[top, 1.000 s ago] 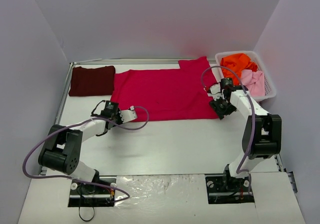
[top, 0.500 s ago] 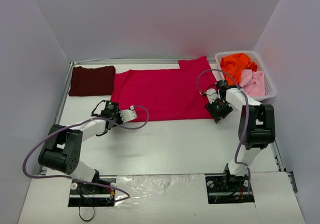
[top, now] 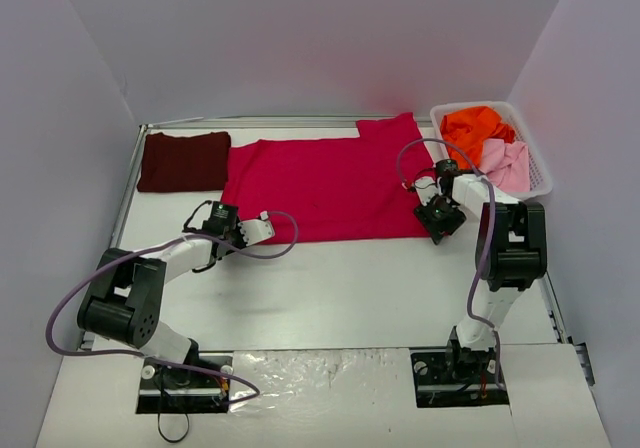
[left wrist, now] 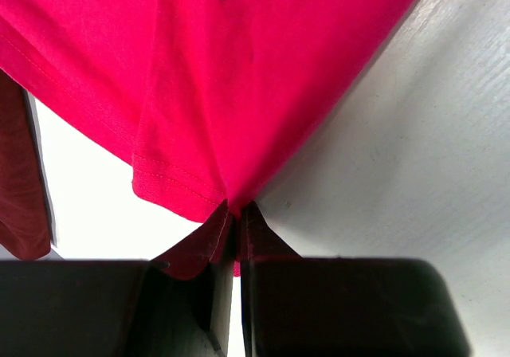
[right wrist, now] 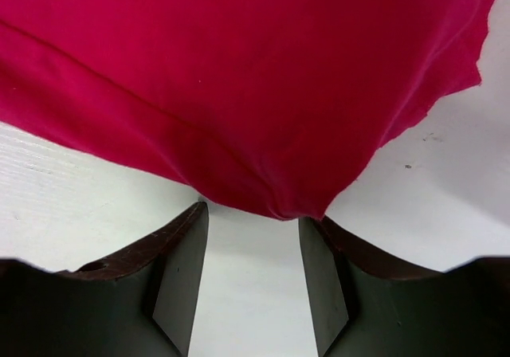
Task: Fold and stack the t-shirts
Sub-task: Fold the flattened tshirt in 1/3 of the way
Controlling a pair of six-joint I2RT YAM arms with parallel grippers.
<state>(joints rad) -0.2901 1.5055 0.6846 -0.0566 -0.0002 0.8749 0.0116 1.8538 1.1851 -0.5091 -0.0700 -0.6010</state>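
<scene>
A bright crimson-red t-shirt (top: 325,183) lies spread flat across the back of the table. My left gripper (top: 262,230) is shut on its near left corner, the hem pinched between the jaws (left wrist: 237,213). My right gripper (top: 432,220) is open at the shirt's near right corner; the cloth edge (right wrist: 263,202) lies just ahead of the fingertips, jaws apart on either side. A dark maroon t-shirt (top: 184,160) lies folded at the back left. An orange t-shirt (top: 478,128) and a pale pink t-shirt (top: 506,164) sit in the basket.
A white mesh basket (top: 540,168) stands at the back right against the wall. Walls close in the left, back and right. A metal rail (top: 128,193) runs along the table's left edge. White table surface (top: 350,288) lies in front of the shirt.
My right gripper has lowered at the shirt's near right corner. The left arm has not moved.
</scene>
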